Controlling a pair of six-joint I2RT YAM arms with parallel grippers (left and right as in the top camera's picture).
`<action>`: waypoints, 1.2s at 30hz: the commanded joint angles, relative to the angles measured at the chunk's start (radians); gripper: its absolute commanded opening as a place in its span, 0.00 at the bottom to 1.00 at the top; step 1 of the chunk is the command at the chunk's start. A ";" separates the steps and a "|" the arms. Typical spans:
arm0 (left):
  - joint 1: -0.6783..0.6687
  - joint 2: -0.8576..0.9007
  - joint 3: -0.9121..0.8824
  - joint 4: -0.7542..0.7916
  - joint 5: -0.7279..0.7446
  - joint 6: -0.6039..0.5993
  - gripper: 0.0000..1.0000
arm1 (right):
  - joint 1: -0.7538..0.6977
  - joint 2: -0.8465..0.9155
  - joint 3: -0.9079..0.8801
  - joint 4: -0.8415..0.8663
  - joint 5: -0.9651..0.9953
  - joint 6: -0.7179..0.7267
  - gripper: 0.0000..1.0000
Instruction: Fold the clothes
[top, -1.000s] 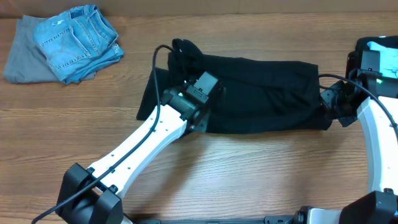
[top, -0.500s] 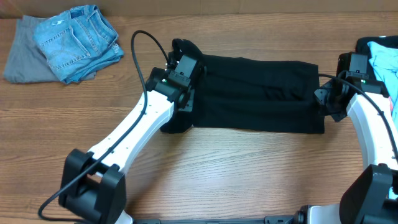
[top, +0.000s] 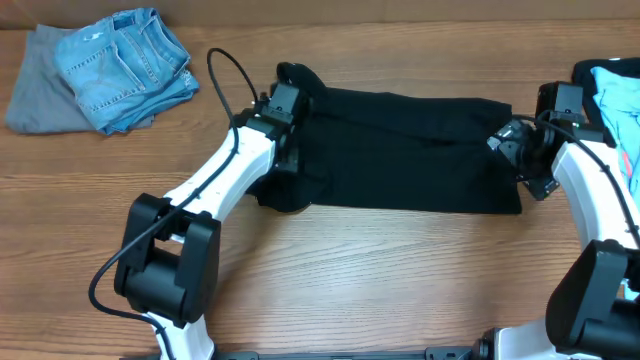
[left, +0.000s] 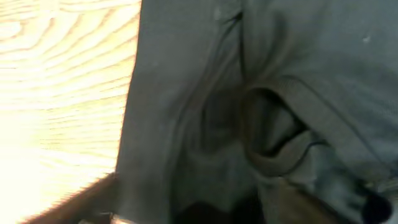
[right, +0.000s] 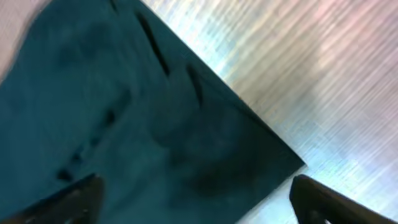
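Note:
A black garment (top: 400, 150) lies folded in a long band across the middle of the wooden table (top: 400, 280). My left gripper (top: 283, 103) hovers over its left end, near the back edge. In the left wrist view its fingers (left: 78, 208) stand wide apart and open above dark cloth (left: 186, 93) with a curled hem, holding nothing. My right gripper (top: 508, 143) is at the garment's right end. The right wrist view shows that gripper (right: 196, 205) open, its fingers (right: 320, 199) spread over the garment's corner (right: 267, 155), and no cloth is pinched.
Folded blue jeans (top: 125, 65) lie on a grey garment (top: 35, 100) at the back left. A pile of coloured clothes (top: 615, 90) sits at the right edge. Bare table runs along the front.
Both grippers lowered the garment's front edge onto the table. Both then opened and let the cloth go. The left arm swung back and left.

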 joint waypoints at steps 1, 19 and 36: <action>0.005 -0.064 0.126 -0.113 -0.011 0.001 0.96 | -0.016 0.002 0.164 -0.123 -0.014 -0.067 1.00; -0.022 -0.087 -0.082 -0.243 0.472 0.076 0.58 | -0.014 0.087 0.097 -0.204 -0.127 -0.148 0.58; 0.081 -0.036 -0.183 -0.030 0.362 0.087 0.38 | -0.014 0.117 -0.124 0.084 -0.140 -0.148 0.28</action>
